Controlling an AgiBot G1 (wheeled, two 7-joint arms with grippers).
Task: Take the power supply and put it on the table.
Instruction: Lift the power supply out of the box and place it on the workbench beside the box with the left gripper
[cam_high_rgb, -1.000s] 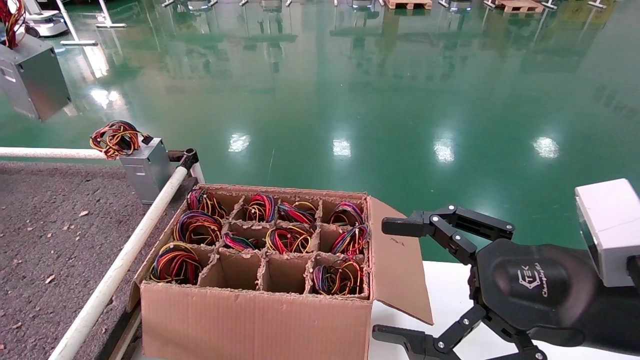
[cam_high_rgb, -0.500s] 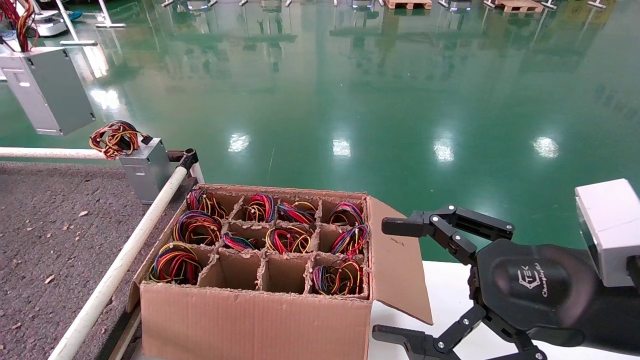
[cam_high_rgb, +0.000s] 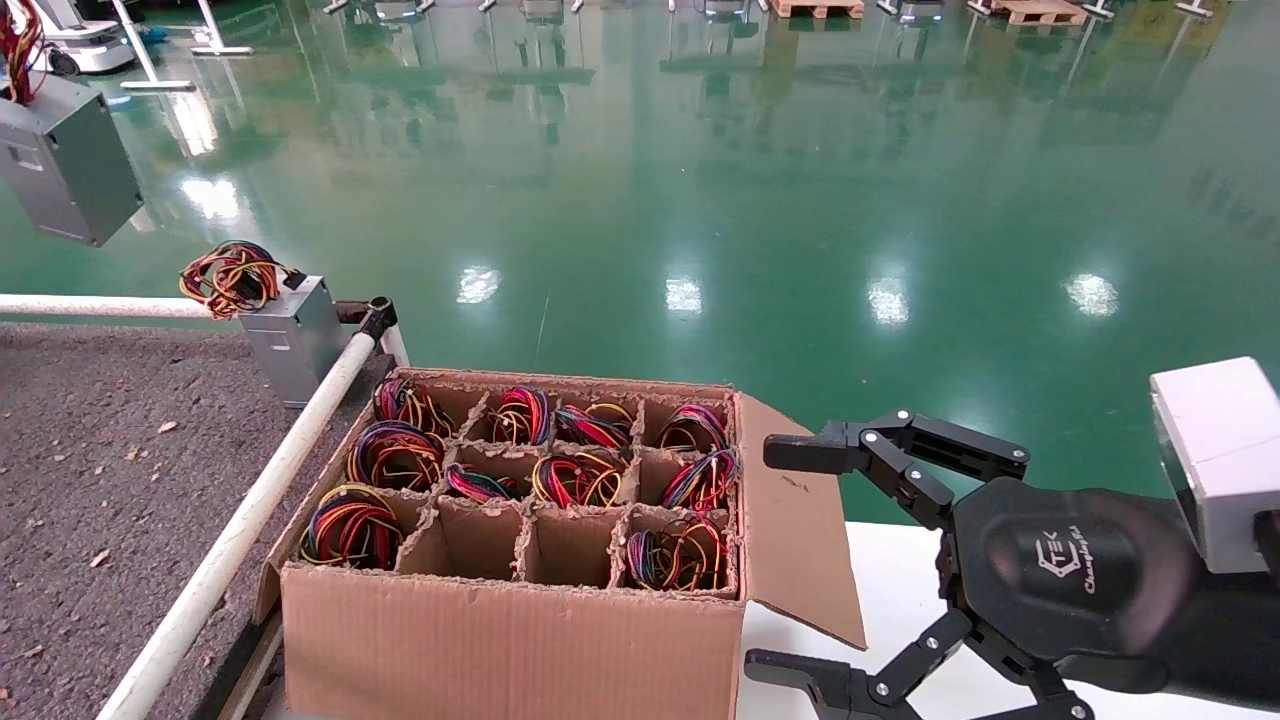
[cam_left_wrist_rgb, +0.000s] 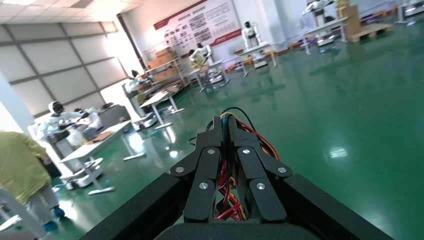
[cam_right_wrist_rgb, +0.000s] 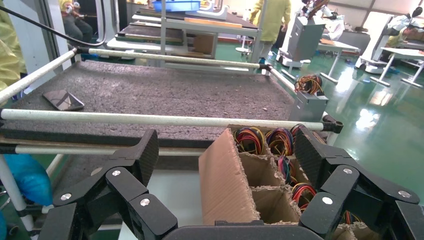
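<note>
The power supply (cam_high_rgb: 66, 160), a grey metal box, hangs tilted in the air at the far left of the head view, above the green floor beyond the table (cam_high_rgb: 110, 450). Its red and yellow wires (cam_high_rgb: 18, 40) run up out of view. In the left wrist view my left gripper (cam_left_wrist_rgb: 224, 126) is shut on that wire bundle (cam_left_wrist_rgb: 226, 170), and the box itself is hidden below the fingers. My right gripper (cam_high_rgb: 785, 560) stays open beside the carton, over the white tabletop, with nothing between its fingers (cam_right_wrist_rgb: 227, 150).
A second grey box with a coiled wire bundle (cam_high_rgb: 290, 335) stands at the table's corner by the white rail (cam_high_rgb: 250, 510). An open carton (cam_high_rgb: 520, 560) holds several wire coils in its cells. A dark flat item (cam_right_wrist_rgb: 62, 99) lies on the table.
The hanging power supply swung right and down half a second ago and is now back up at the left. The right arm has not moved.
</note>
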